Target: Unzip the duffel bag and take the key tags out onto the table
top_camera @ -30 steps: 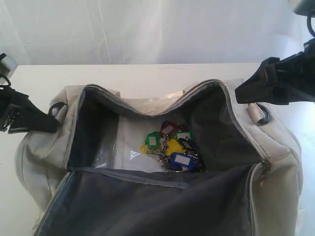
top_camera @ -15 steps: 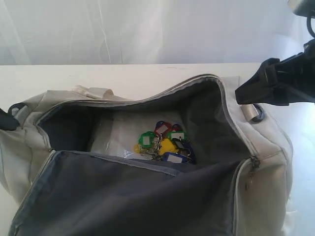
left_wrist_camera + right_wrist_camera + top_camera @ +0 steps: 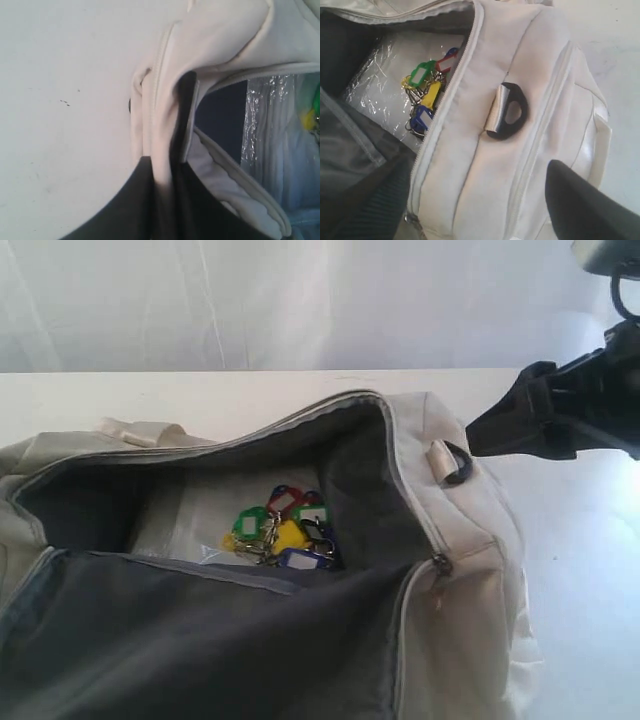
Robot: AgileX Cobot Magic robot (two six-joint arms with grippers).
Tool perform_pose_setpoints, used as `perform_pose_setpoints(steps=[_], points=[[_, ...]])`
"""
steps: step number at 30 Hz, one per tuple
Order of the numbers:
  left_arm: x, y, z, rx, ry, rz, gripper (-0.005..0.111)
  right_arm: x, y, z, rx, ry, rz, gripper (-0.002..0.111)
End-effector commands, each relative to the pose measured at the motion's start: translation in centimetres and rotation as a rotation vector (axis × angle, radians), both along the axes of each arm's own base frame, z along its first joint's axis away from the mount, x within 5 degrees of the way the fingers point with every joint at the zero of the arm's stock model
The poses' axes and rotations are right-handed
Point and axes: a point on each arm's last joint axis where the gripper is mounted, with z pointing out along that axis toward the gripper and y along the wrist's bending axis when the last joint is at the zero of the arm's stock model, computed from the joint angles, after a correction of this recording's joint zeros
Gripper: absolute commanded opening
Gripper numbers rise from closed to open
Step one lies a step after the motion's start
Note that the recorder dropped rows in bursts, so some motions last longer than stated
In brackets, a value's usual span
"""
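The key tags [image 3: 278,528] lie bunched on the plastic-wrapped floor of the duffel bag [image 3: 450,540], which gapes unzipped on the table [image 3: 200,395]. In the exterior view the right hand [image 3: 500,428] hovers at two o'clock from the tags, fingers spread apart. The left hand [image 3: 162,175] appears clamped on the bag's left end, dragging the bag left. The right hand should move left over the tags, then drop in, clear of the dark lining flap [image 3: 200,640] at six o'clock, and pinch the metal rings [image 3: 258,548].

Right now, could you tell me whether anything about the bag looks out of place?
Nothing is spilled or torn. The bag lies askew, one end pinched into a fold by the left jaws. The key tags lie heaped on crinkled plastic inside it.
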Motion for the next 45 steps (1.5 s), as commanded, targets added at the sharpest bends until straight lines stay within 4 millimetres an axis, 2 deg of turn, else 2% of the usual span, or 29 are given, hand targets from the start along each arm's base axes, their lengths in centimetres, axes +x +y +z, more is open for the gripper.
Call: perform_pose_setpoints(steps=[1,6,9,10,13,15,16,17,18,19,21,22,26,32,36,40,43,45], points=[[-0.2,1.0,0.9,0.071,-0.040,0.052,0.000,-0.1,0.3,0.0,-0.010,-0.014,0.022,0.070],[-0.1,-0.4,0.5,0.011,-0.032,0.006,0.000,-0.1,0.3,0.0,-0.006,-0.012,0.022,0.070],[-0.1,-2.5,-0.3,-0.045,-0.054,-0.092,0.000,-0.2,0.3,0.0,-0.006,-0.009,0.025,0.070],[0.0,-4.1,-0.9,-0.075,-0.082,-0.174,0.000,-0.2,0.3,0.0,-0.004,-0.007,0.026,0.070],[0.3,-6.3,-1.2,-0.074,-0.105,-0.275,0.001,-0.2,0.3,0.0,-0.013,-0.014,0.036,0.070],[0.3,-7.0,-1.2,-0.076,-0.104,-0.300,0.009,-0.2,0.3,0.0,-0.010,-0.012,0.033,0.070],[0.3,-7.1,-1.2,-0.078,-0.101,-0.307,0.022,-0.2,0.3,0.0,-0.010,-0.012,0.033,0.070],[0.3,-7.2,-1.2,-0.081,-0.099,-0.309,0.028,-0.2,0.3,0.0,-0.010,-0.012,0.033,0.070],[0.2,-7.2,-1.1,-0.091,-0.094,-0.319,0.046,-0.2,0.3,0.0,-0.011,-0.014,0.032,0.070],[0.3,-7.3,-0.7,-0.095,-0.099,-0.326,0.056,-0.2,0.3,0.0,-0.011,-0.014,0.032,0.070],[0.8,-7.4,0.7,-0.117,-0.135,-0.343,0.068,-0.2,0.3,0.0,-0.011,-0.014,0.032,0.070],[1.2,-7.4,2.0,-0.124,-0.162,-0.363,0.069,-0.2,0.3,-0.1,-0.011,-0.012,0.032,0.070],[1.4,-8.4,6.7,-0.239,-0.293,-0.422,0.068,-0.2,0.4,-0.5,0.016,-0.006,0.023,0.070],[-0.3,-10.1,10.1,-0.345,-0.503,-0.555,0.068,-0.2,0.6,-0.4,0.020,-0.015,0.039,0.066],[-1.1,-10.3,10.9,-0.324,-0.523,-0.571,0.068,-0.2,0.6,-0.4,0.018,-0.016,0.041,0.061],[-1.4,-10.4,10.4,-0.331,-0.508,-0.564,0.067,-0.2,0.5,-0.4,0.016,-0.014,0.041,0.060],[-1.9,-10.6,9.8,-0.355,-0.487,-0.564,0.062,-0.1,0.5,-0.4,-0.004,-0.037,0.059,0.058],[-2.5,-11.0,9.4,-0.369,-0.475,-0.571,0.053,0.0,0.5,-0.4,-0.011,-0.046,0.065,0.055]])
